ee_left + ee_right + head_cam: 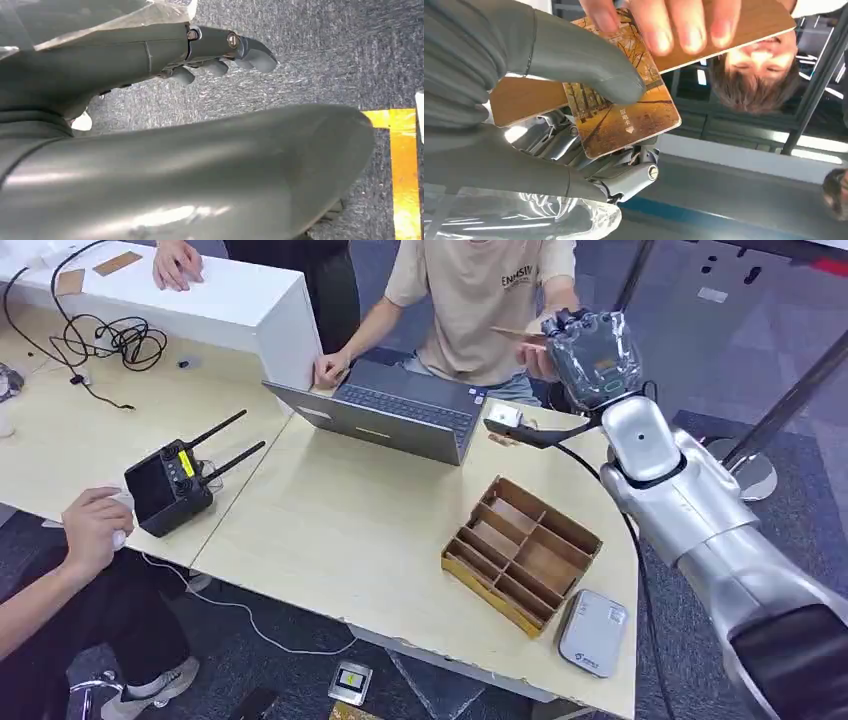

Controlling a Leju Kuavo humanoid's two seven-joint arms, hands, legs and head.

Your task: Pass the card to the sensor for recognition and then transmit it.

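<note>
My right hand (592, 355) is raised past the table's far right corner, in front of a seated person. In the right wrist view its thumb (589, 65) presses a card (624, 117) printed with autumn trees against the fingers (634, 175). The person's fingers (674, 25) grip the same card's far end together with a wood-coloured card (734, 32) lying behind it. The grey-white card sensor (592, 632) lies flat near the table's front right edge, well below the hand. My left hand (220, 55) hangs over grey carpet, holding nothing, its fingers loosely apart.
A wooden divided tray (520, 550) sits beside the sensor. An open laptop (385, 415) stands at the table's far side, and a black remote with antennas (170, 485) lies to the left. Another person's hand (92, 525) rests at the left edge. A white box (200, 290) and cables (110, 340) lie far left.
</note>
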